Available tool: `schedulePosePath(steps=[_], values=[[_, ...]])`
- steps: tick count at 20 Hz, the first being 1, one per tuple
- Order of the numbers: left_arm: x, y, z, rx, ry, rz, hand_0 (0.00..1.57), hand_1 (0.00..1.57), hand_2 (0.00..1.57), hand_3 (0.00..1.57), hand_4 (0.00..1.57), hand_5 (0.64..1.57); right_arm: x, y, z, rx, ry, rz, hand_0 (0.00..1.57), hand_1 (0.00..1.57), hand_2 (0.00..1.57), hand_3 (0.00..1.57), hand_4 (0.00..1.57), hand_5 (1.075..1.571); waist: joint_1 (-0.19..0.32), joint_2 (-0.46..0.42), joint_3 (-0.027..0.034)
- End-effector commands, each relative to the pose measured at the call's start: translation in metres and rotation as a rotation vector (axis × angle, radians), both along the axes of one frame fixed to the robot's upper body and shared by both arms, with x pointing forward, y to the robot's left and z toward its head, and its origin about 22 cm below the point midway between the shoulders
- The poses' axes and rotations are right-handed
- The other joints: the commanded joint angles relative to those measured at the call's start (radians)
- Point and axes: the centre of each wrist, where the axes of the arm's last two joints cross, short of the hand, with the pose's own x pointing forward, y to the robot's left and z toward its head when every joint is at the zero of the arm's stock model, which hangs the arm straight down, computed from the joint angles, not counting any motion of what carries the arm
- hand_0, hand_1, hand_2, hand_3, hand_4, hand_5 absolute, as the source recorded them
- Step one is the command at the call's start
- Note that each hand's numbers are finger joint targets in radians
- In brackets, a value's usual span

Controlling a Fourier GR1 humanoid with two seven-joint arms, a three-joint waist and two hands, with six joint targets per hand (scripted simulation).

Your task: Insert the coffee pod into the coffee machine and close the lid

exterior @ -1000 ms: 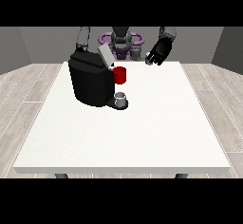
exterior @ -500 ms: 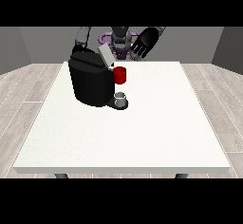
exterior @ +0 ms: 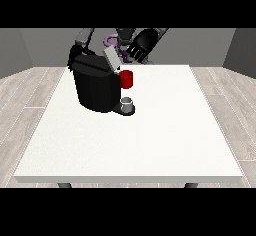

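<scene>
**Operator:** Hand [exterior: 141,45] at the view's right has travelled inward over the last second, from well out beside the robot to a station just above and behind the raised lid [exterior: 112,59] of the coffee machine [exterior: 96,85]. I read its fingers as closed, with the coffee pod held between them.

**Supervisor:** Status of the other hand?

**Operator:** The hand at the view's left [exterior: 74,58] sits behind the machine body, mostly hidden. I cannot tell how its fingers lie.

**Supervisor:** Pod location?

**Operator:** Below the near hand and towards the camera, a grey thing [exterior: 127,103] rests on the machine's base, directly under a red thing at the machine [exterior: 126,79]. It is not the pod, which is in the hand. No other grey item shows on the table [exterior: 150,140].

**Supervisor:** Effect on the task?

**Operator:** The lid stands tilted open, so closing is not yet done. My judgement: the inward travel brings the pod towards the red holder, to insert it. Risk: contact off the holder's edge could push the machine instead of seating the pod.
</scene>
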Motion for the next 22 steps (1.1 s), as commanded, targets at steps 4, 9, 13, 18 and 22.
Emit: schedulePosePath(steps=[4, 9, 13, 18, 22], values=[[0.0, 0.023, 0.048, -0.013, -0.069, 0.014, 1.27, 1.27, 1.3, 1.26, 0.47, 1.571, 0.012, 0.007, 0.039, 0.005, -0.104, -0.01, 0.0, 0.0, 0.0, 0.0, 0.0, 1.571, -0.047, 0.086, -0.0003], [0.005, -0.003, 0.031, 0.017, -0.058, 0.007, 1.21, 1.21, 1.28, 1.24, 0.47, 1.571, 0.021, -0.007, 0.047, 0.006, -0.083, -0.039, 0.0, 0.0, 0.0, 0.0, 0.0, 1.571, -0.034, 0.105, -0.0001], [0.004, 0.002, 0.055, 0.019, -0.071, -0.002, 1.19, 1.19, 1.26, 1.23, 0.47, 1.571, 0.014, -0.001, 0.03, 0.022, -0.09, -0.074, 0.0, 0.0, 0.0, 0.0, 0.06, 1.571, -0.033, 0.118, 0.0001], [0.006, -0.012, 0.042, 0.0, -0.063, -0.029, 1.25, 1.25, 1.29, 1.22, 0.43, 1.571, 0.016, -0.01, 0.022, -0.007, -0.088, -0.084, 0.0, 0.0, 0.0, 0.0, 0.0, 1.571, -0.004, 0.138, 0.0002], [0.007, -0.006, 0.029, 0.005, -0.038, -0.011, 1.19, 1.19, 1.23, 1.2, 0.44, 1.571, 0.017, -0.023, 0.03, 0.011, -0.064, -0.042, 0.0, 0.0, 0.0, 0.0, 0.19, 1.571, -0.026, 0.132, 0.0001]])
